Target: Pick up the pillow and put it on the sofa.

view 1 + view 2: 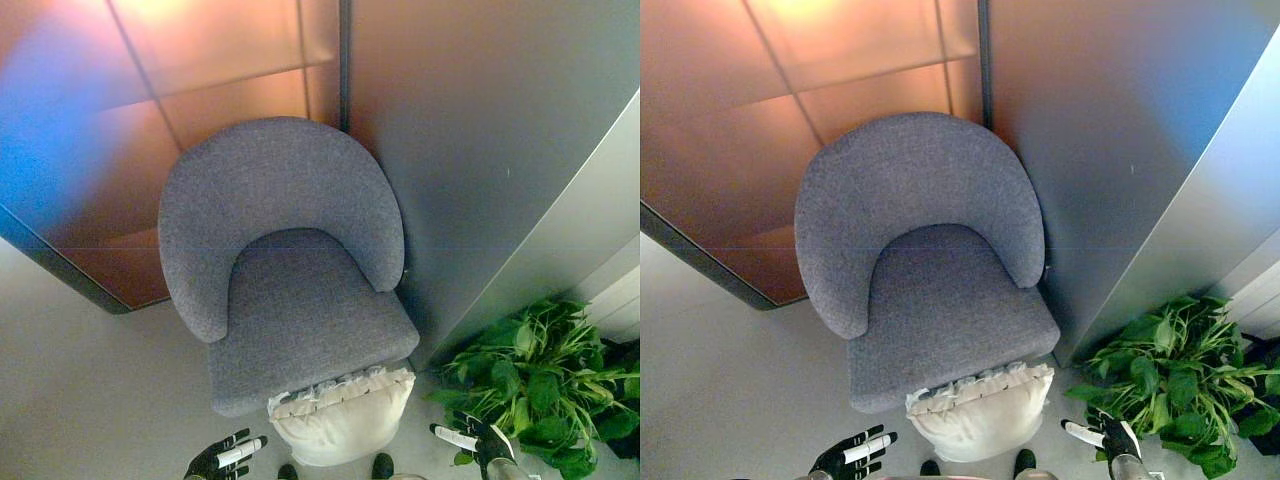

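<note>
A cream pillow with a frilled edge leans upright against the front of a grey round-backed armchair, its lower part on the floor. My left hand is low at the pillow's left, fingers straight, apart from it. My right hand is low at the pillow's right, fingers straight, also apart from it. Both hands are empty. The chair's seat is bare.
A leafy green plant stands right of the chair, close behind my right hand. A grey wall and a panelled wall enclose the chair at the back. Pale floor lies to the left.
</note>
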Controlling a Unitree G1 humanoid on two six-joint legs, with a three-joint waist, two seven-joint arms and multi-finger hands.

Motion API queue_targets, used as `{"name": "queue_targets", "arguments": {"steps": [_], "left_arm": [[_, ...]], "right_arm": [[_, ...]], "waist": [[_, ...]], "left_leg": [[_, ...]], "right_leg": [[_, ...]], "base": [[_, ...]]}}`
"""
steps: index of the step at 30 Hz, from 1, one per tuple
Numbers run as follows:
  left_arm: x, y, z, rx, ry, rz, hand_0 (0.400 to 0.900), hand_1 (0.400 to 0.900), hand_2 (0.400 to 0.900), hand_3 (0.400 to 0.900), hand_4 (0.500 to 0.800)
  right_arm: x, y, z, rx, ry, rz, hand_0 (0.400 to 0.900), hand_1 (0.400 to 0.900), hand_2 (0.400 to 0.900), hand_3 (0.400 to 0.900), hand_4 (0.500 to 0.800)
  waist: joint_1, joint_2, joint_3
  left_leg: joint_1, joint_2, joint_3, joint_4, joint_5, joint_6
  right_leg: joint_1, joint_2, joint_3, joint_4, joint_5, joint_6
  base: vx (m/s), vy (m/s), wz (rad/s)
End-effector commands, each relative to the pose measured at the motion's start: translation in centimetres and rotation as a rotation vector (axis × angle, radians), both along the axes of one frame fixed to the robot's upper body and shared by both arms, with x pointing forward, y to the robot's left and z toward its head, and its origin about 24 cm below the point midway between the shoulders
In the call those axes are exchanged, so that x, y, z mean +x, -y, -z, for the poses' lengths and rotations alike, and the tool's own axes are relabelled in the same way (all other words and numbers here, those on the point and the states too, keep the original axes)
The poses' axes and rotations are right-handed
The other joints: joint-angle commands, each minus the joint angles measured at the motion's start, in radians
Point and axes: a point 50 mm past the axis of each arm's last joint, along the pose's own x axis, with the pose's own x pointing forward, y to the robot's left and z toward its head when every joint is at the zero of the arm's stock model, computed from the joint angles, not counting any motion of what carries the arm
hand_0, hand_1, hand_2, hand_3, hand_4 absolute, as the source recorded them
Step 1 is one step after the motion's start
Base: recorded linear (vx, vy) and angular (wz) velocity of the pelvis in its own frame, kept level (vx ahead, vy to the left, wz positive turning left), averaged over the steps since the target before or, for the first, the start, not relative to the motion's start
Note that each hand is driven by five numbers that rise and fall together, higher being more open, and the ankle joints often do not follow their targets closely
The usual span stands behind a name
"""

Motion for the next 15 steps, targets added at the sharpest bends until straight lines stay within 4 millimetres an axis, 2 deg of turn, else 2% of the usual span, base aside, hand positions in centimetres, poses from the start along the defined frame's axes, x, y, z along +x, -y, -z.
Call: {"name": "queue_targets", "arguments": {"steps": [1, 15], "left_arm": [[2.56, -1.1, -1.15, 0.013, 0.118, -0.012, 0.9, 0.9, 0.9, 0.9, 0.8], [2.69, -1.27, -1.23, 0.027, 0.115, -0.006, 0.9, 0.9, 0.9, 0.9, 0.8]], "right_arm": [[3.92, 0.3, -1.63, -0.033, 0.135, -0.041, 0.9, 0.9, 0.9, 0.9, 0.8], [3.9, 0.86, -1.85, -0.043, 0.141, -0.028, 0.9, 0.9, 0.9, 0.9, 0.8]], "waist": [[-0.005, -0.029, -0.017], [-0.006, -0.024, 0.001]], "left_leg": [[-0.031, 0.011, -0.046, 0.021, -0.033, 0.001], [-0.038, 0.013, -0.047, 0.036, -0.037, 0.0]], "right_leg": [[-0.011, -0.093, 0.032, 0.09, -0.105, 0.099], [-0.016, -0.092, 0.036, 0.101, -0.111, 0.096]], "base": [[0.0, 0.0, 0.0], [0.0, 0.0, 0.0]]}}
